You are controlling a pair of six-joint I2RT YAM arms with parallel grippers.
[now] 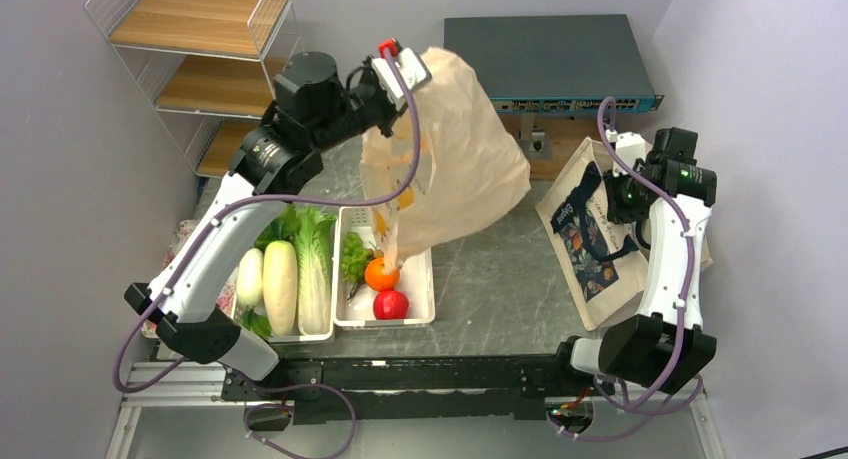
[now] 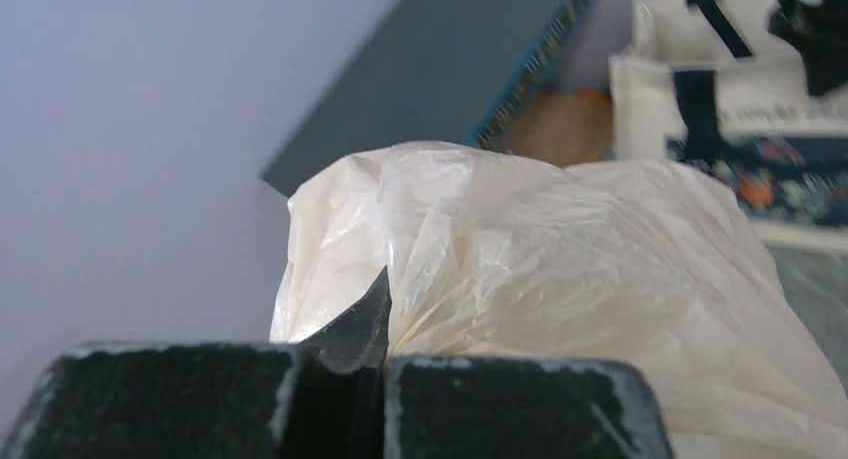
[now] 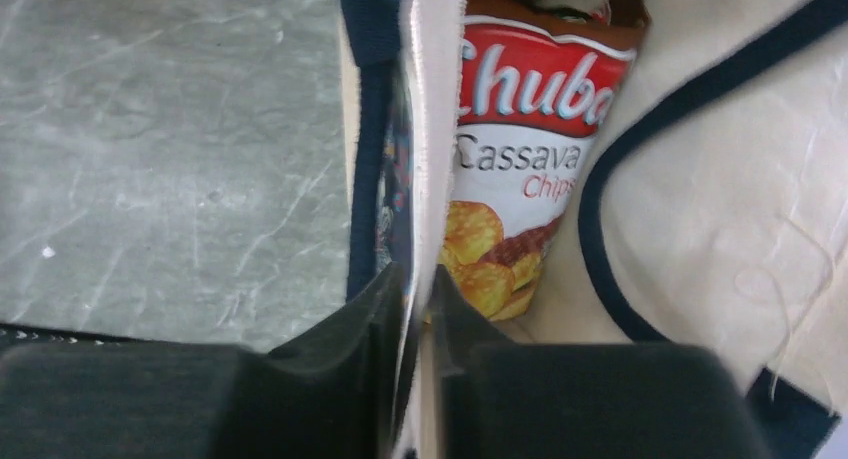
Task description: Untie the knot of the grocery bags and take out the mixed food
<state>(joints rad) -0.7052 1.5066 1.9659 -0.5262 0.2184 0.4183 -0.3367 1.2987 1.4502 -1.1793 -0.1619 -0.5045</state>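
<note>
Pinching a fold of the thin peach-beige plastic bag (image 1: 470, 164), the left gripper (image 1: 398, 71) is clamped tight and holds the bag high in the air, with its lower end hanging down to a white plastic tray (image 1: 431, 289). That tray holds an orange (image 1: 381, 274), a red apple (image 1: 390, 304) and leafy greens (image 1: 352, 257). A second white tray (image 1: 300, 336) just beside it on the left holds white radishes (image 1: 280, 284) and a leafy green cabbage (image 1: 313, 249). The bag's knot cannot be made out. The right gripper (image 3: 415, 284) has its fingers nipped on the rim of a cream canvas tote with navy straps (image 1: 590, 249), which lies on the grey marbled table (image 1: 500, 279) at the right. Inside the tote, a red and white cassava chips packet (image 3: 520, 129) lies just past the fingertips. A dark grey flat box (image 1: 550, 54) stands at the back, behind the hanging bag.
</note>
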